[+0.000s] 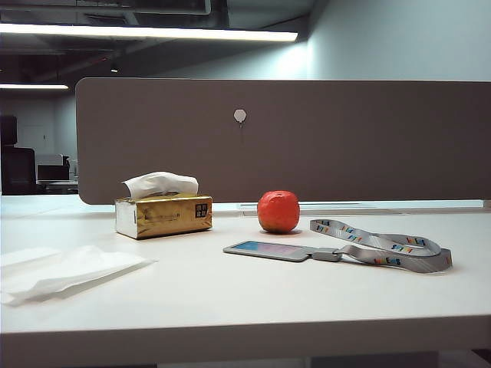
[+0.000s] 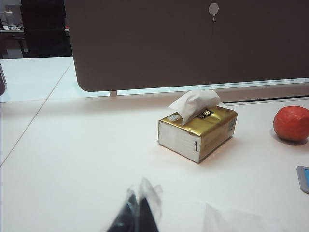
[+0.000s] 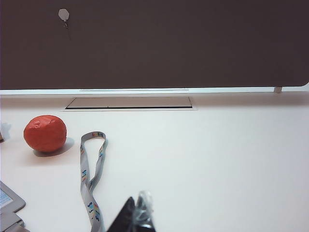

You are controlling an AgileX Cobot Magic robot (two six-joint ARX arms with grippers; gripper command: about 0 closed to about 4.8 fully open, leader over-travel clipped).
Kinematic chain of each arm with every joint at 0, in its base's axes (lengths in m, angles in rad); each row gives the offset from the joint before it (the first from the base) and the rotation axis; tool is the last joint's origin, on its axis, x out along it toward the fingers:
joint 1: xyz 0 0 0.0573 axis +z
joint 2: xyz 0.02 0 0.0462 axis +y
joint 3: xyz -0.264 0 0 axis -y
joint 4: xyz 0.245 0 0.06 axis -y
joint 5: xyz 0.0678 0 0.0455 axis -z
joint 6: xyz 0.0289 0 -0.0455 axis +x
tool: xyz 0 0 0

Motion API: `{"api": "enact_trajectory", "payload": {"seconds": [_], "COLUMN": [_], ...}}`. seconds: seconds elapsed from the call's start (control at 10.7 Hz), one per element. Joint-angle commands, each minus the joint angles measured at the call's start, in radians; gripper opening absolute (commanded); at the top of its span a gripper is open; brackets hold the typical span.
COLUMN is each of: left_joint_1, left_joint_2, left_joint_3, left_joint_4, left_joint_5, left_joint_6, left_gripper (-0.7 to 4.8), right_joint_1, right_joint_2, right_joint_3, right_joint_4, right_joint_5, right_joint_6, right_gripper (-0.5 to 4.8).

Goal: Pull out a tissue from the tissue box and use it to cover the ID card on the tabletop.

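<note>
The gold tissue box (image 1: 163,216) stands on the white tabletop (image 1: 230,299) left of centre, and a white tissue (image 1: 159,184) sticks up out of its top. The ID card (image 1: 266,250) lies flat and uncovered right of the box, its grey lanyard (image 1: 383,247) looping off to the right. Neither arm shows in the exterior view. My left gripper (image 2: 140,208) is shut and empty, well short of the box (image 2: 203,135) and tissue (image 2: 195,102). My right gripper (image 3: 137,210) is shut and empty beside the lanyard (image 3: 89,174); only a corner of the card (image 3: 7,199) shows.
A red-orange round fruit (image 1: 278,211) sits just behind the card. A rumpled heap of white tissue (image 1: 65,272) lies at the front left. The grey-brown divider panel (image 1: 307,138) closes the back edge, with a cable slot (image 3: 129,102) in front of it.
</note>
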Motion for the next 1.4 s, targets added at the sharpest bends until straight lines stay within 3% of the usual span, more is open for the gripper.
{"api": "enact_trajectory", "payload": {"seconds": [0.09, 1.22, 1.4], "left_joint_1": [0.0, 0.0, 0.0], "left_joint_2": [0.001, 0.001, 0.001], "left_joint_3": [0.004, 0.004, 0.004], "left_joint_4": [0.011, 0.013, 0.013], "left_joint_5": [0.004, 0.002, 0.005], "left_joint_6": [-0.001, 0.0, -0.001], "left_gripper": [-0.06, -0.06, -0.06], "right_joint_1": [0.0, 0.0, 0.0], "right_joint_2": [-0.001, -0.001, -0.001], "right_joint_3": [0.0, 0.0, 0.0], "right_joint_4": [0.01, 0.01, 0.088], "right_joint_5": [0.002, 0.002, -0.002], "right_joint_6": [-0.002, -0.002, 0.006], "right_gripper": [-0.01, -0.01, -0.01]}}
